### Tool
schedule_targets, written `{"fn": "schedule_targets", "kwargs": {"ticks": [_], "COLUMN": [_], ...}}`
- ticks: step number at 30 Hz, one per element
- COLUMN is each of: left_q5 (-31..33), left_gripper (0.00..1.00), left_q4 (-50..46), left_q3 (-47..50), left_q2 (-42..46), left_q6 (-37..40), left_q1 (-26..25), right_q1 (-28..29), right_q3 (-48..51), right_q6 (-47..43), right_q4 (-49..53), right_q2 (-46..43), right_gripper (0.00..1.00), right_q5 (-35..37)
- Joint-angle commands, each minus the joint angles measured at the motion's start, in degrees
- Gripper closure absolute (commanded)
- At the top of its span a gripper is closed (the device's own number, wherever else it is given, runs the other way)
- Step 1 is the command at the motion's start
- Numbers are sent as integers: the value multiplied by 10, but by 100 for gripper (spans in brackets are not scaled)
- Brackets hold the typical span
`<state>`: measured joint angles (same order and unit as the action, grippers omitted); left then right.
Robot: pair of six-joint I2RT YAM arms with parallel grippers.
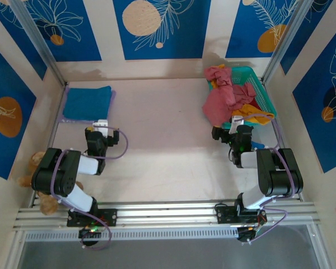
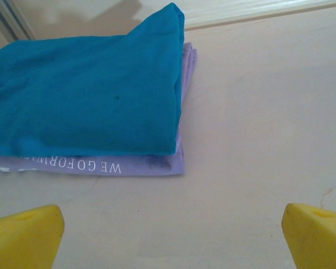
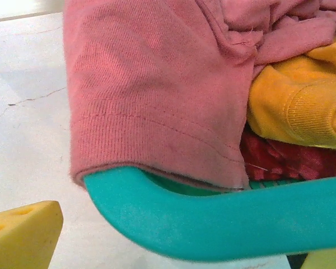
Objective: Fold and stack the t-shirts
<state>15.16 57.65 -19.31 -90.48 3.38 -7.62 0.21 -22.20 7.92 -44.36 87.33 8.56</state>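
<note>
A folded teal-blue t-shirt (image 1: 88,102) lies on a folded lavender t-shirt (image 1: 113,96) at the table's far left. In the left wrist view the teal shirt (image 2: 84,95) covers most of the lavender one (image 2: 101,166), which has white lettering along its near edge. My left gripper (image 1: 101,124) stands open just in front of this stack, nothing between its yellow fingers (image 2: 25,235). A rose-pink t-shirt (image 1: 221,98) hangs over the basket's rim beside an orange t-shirt (image 1: 250,109). My right gripper (image 1: 239,125) is open at the basket's near rim (image 3: 213,218), close below the pink shirt (image 3: 151,95).
The turquoise mesh basket (image 1: 260,84) stands at the far right against the frame post. A dark red cloth (image 3: 291,159) lies under the orange shirt (image 3: 297,106). A brown teddy bear (image 1: 29,168) sits at the left edge beside the left arm. Bare tabletop (image 1: 162,123) spans the middle.
</note>
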Motion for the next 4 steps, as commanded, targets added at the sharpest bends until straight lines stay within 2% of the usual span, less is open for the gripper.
{"fn": "schedule_targets", "kwargs": {"ticks": [1, 4], "left_q5": [9, 13], "left_gripper": [1, 1], "left_q4": [-2, 6], "left_q3": [-6, -3], "left_q2": [6, 6], "left_q6": [-7, -9], "left_q1": [3, 3], "right_q1": [0, 0], "right_q3": [-19, -14], "right_q6": [-14, -15], "right_q4": [-17, -21], "right_q2": [0, -3], "right_gripper": [1, 1], "right_q5": [-14, -15]}}
